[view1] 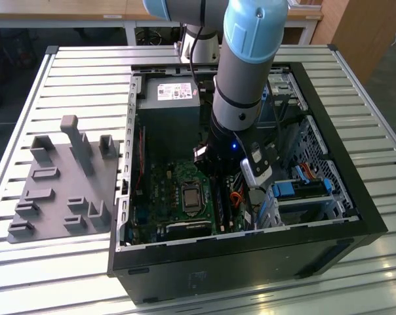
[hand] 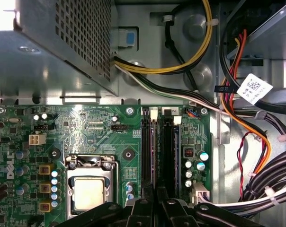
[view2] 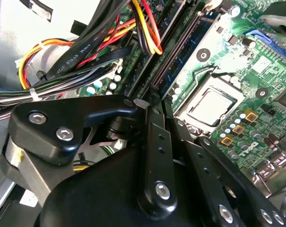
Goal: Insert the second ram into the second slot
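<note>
The slatted surface (view1: pixel 73 275) carries an open computer case (view1: pixel 250 269) at the exterior view's centre. Over its motherboard (hand: pixel 86 127), the gripper (view2: pixel 155 101) has its fingers drawn narrow, pinching the second ram (view2: pixel 183 56), which stands along the slots beside the processor socket (hand: pixel 88 191). A white printed tag (hand: pixel 254 88) hangs on the cables.

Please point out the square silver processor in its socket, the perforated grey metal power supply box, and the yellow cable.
Silver processor (hand: pixel 88 194), first wrist view, lid centre.
Grey power supply box (hand: pixel 81 33), first wrist view, perforated side.
Yellow cable (hand: pixel 181 61), first wrist view, mid-curve.

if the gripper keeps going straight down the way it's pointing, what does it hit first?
Most likely the memory slots on the motherboard: in both wrist views the gripper sits directly over them. Depth is unclear, so how close it is can't be told.
</note>
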`<state>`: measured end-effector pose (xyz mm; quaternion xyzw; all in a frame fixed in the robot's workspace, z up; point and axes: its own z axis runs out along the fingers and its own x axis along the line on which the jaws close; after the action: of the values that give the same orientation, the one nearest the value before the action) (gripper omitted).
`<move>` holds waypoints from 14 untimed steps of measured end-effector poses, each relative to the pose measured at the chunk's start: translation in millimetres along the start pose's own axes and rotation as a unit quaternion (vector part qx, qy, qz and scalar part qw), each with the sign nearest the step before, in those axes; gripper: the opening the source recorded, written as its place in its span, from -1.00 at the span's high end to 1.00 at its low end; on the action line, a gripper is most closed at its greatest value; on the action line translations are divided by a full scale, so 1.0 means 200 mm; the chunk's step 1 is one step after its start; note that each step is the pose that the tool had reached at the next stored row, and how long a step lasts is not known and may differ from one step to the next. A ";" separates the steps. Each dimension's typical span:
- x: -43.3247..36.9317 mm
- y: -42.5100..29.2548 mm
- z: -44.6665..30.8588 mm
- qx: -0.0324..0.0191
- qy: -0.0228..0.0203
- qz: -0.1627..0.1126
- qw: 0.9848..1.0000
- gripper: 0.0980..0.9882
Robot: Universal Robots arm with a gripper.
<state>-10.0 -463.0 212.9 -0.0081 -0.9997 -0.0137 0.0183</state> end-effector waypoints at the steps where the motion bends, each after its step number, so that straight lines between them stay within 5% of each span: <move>1: 0.000 0.000 0.000 0.000 0.000 0.000 1.000 0.91; 14: -0.001 0.000 0.002 0.000 0.000 0.002 1.000 0.91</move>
<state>-9.8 -463.0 212.4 -0.0101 -0.9997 -0.0140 0.0183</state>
